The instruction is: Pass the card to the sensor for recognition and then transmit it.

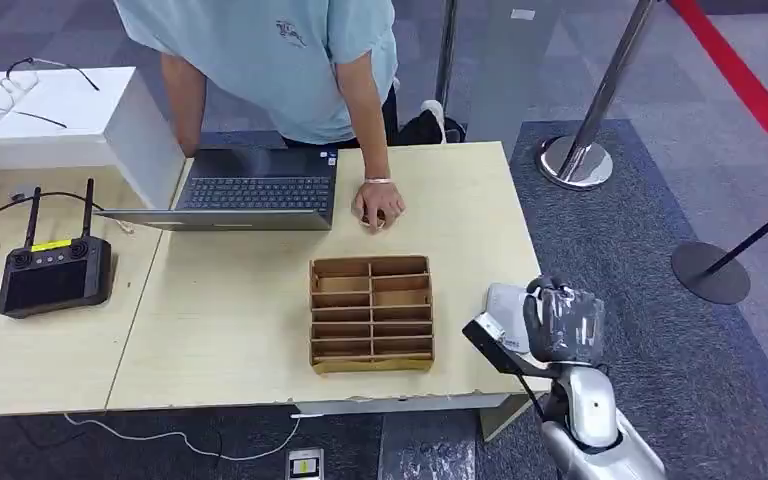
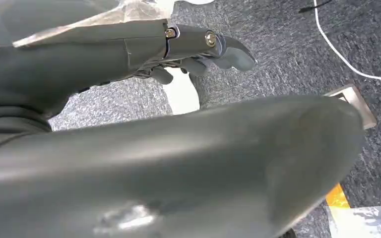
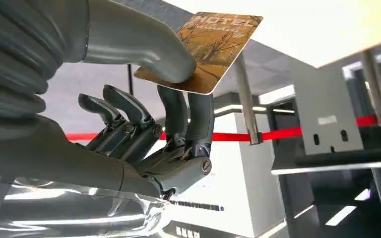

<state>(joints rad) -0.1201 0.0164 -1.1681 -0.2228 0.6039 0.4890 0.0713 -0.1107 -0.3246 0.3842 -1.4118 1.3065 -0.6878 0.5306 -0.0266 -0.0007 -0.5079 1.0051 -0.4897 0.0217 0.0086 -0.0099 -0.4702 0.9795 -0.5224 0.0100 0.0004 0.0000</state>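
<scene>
My right hand (image 1: 563, 324) hovers over the white sensor pad (image 1: 505, 305) at the table's right edge. In the right wrist view, that hand (image 3: 144, 124) pinches a brown hotel card (image 3: 217, 47) between thumb and fingers, with the card's face turned toward the camera. The card is hidden behind the hand in the head view. My left hand (image 2: 144, 114) hangs beside the body above grey carpet, its fingers (image 2: 203, 47) loosely bent and holding nothing.
A cardboard divider box (image 1: 371, 313) stands mid-table, just left of the sensor. A person leans over a laptop (image 1: 250, 190), resting a hand (image 1: 378, 208) on the table. A black controller (image 1: 53, 275) lies far left. Stanchion bases (image 1: 577, 160) stand on the right.
</scene>
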